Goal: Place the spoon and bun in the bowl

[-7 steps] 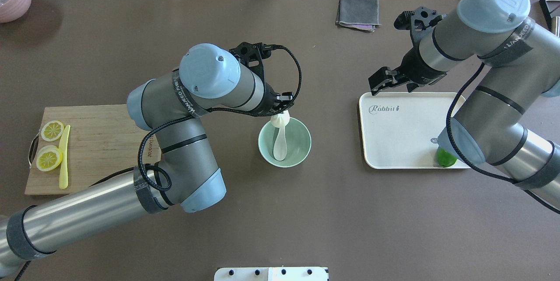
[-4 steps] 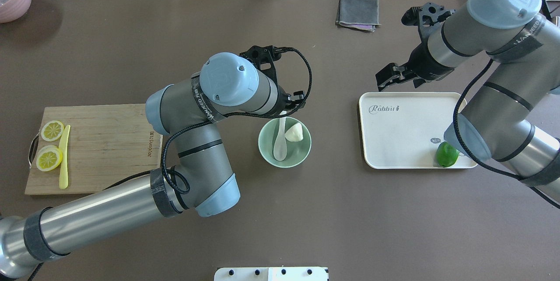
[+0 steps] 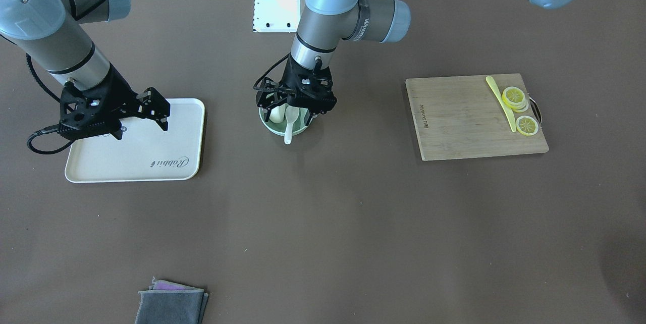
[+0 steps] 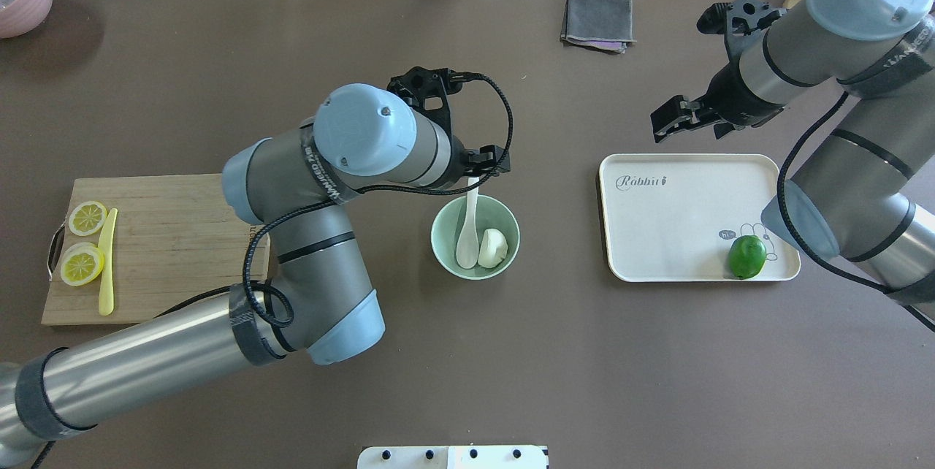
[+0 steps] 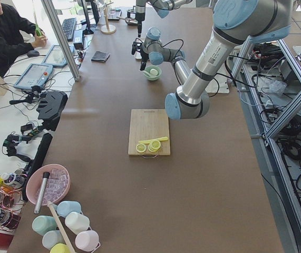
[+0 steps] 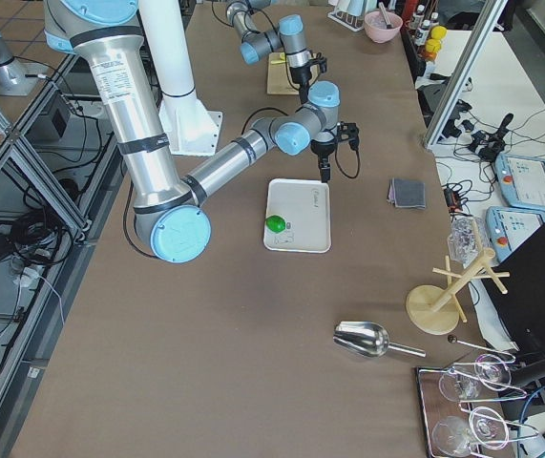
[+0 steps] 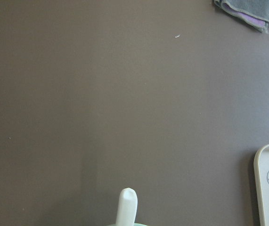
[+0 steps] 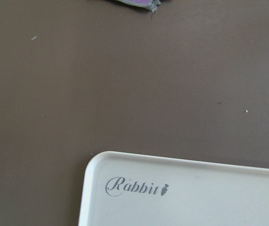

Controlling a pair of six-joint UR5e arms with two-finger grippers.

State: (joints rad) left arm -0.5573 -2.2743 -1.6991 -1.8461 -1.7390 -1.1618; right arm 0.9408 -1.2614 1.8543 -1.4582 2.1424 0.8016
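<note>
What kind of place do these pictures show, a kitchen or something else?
Probably a robotics laboratory, not a kitchen. An operator is at a desk with a keyboard, a control pendant lies beside the table, and aluminium framing stands around it.

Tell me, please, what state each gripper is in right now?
Left gripper: open, empty, over the bowl.
Right gripper: open, holding nothing.

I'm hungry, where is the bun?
In the overhead view, the bun sits in the right half of the mint-green bowl, beside the white spoon.
</note>
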